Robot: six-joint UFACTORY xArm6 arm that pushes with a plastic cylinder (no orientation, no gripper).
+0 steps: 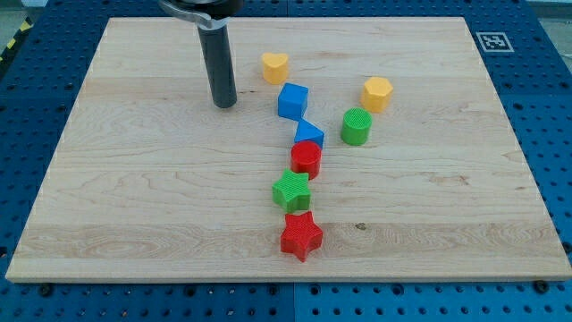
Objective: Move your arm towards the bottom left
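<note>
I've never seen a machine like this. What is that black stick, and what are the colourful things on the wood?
The black stick is a robot arm's rod. Its bottom end, my tip, slides on the wooden board and pushes blocks. It holds nothing and touches none now; the blocks lie to its right in this one camera view. There is a yellow heart, a blue cube, a yellow block, a green cylinder, a blue block, a red block, a green star and a red star.

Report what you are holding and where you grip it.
Nothing is held. My tip rests on the bare board, to the view's left of the blue cube, touching no block.
</note>
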